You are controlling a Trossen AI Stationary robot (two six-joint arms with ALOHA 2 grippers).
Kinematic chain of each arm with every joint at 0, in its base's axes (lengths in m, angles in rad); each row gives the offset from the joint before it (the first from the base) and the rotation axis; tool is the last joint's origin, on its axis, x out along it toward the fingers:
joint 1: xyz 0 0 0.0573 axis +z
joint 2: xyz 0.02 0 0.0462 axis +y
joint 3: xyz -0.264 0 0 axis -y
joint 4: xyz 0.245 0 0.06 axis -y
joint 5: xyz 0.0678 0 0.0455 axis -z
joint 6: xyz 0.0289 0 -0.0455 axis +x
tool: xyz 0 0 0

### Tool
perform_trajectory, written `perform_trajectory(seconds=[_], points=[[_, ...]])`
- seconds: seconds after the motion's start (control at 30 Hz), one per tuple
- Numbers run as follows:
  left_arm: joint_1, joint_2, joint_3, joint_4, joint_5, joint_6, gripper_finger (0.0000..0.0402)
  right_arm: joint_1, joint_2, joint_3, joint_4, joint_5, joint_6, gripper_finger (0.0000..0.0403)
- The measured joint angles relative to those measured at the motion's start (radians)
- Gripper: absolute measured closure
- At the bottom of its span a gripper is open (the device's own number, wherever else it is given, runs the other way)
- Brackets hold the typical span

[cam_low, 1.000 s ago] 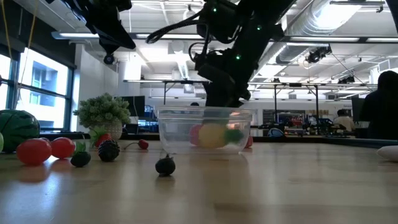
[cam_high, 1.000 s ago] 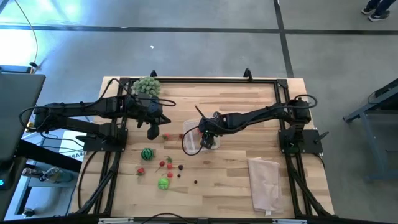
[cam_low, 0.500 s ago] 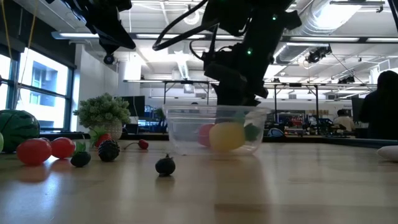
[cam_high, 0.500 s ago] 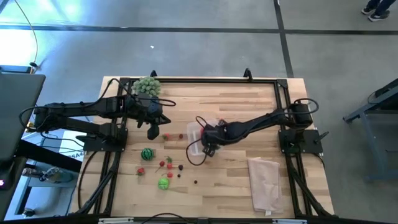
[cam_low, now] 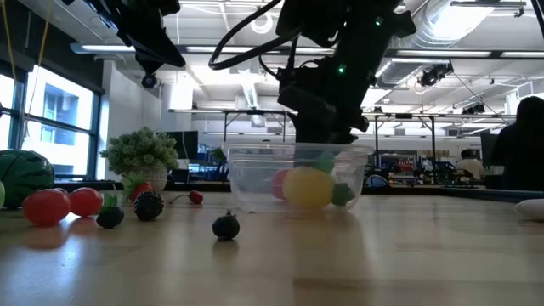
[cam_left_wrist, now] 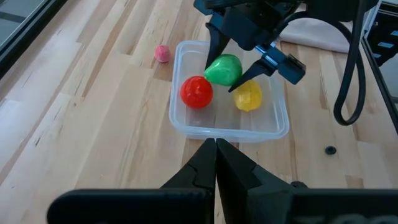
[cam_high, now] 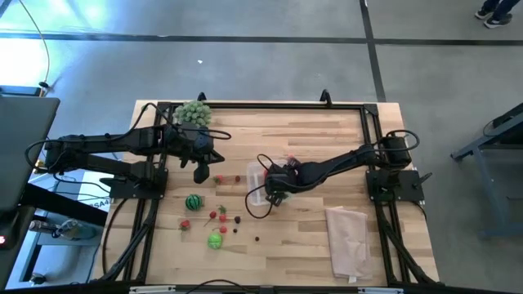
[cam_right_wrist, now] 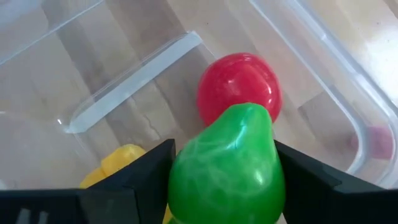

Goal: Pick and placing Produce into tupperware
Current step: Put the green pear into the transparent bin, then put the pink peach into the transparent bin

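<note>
Loose berry: a small dark berry (cam_low: 225, 226) lies on the bare wood nearest the low camera, apart from everything else.
Produce still out: two red fruits (cam_low: 61, 205), a dark-striped green ball (cam_high: 193, 202), a bright green piece (cam_high: 215, 240) and more small berries lie scattered on the left half of the table (cam_high: 310, 139); two small reddish pieces (cam_high: 219, 179) sit near the tupperware's left side.
Tupperware: the clear container (cam_left_wrist: 273, 127) stands near the table's middle, upright on the wood.
Already inside: a red fruit (cam_left_wrist: 196, 92) and a yellow fruit (cam_left_wrist: 248, 96) rest on its floor.
Right gripper: the right gripper (cam_left_wrist: 234, 70) hangs inside the tupperware, its fingers either side of a green pear (cam_right_wrist: 227, 168); they look to be in contact, so I judge it held, about to be released.
Left gripper: the left gripper (cam_left_wrist: 216, 149) hovers clenched and empty, just left of the tupperware.
Plant: a bushy pale-green plant (cam_high: 193, 113) stands at the far left corner.
Progress: roughly a third in, by my reckoning; most pieces remain.
</note>
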Motion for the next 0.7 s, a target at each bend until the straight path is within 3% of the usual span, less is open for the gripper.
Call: perform_trajectory(seconds=[0.27,0.47,0.7], points=[[0.0,0.0,0.0,0.0,0.0,0.0,0.0401,0.0,0.0,0.0,0.0,0.0,0.0,0.012],[0.0,0.0,0.0,0.0,0.0,0.0,0.0401,0.0,-0.013,0.0,0.016,0.0,0.0,0.0116],[0.0,0.0,0.0,0.0,0.0,0.0,0.0401,0.0,-0.141,-0.001,0.007,0.073,0.002,0.0116]])
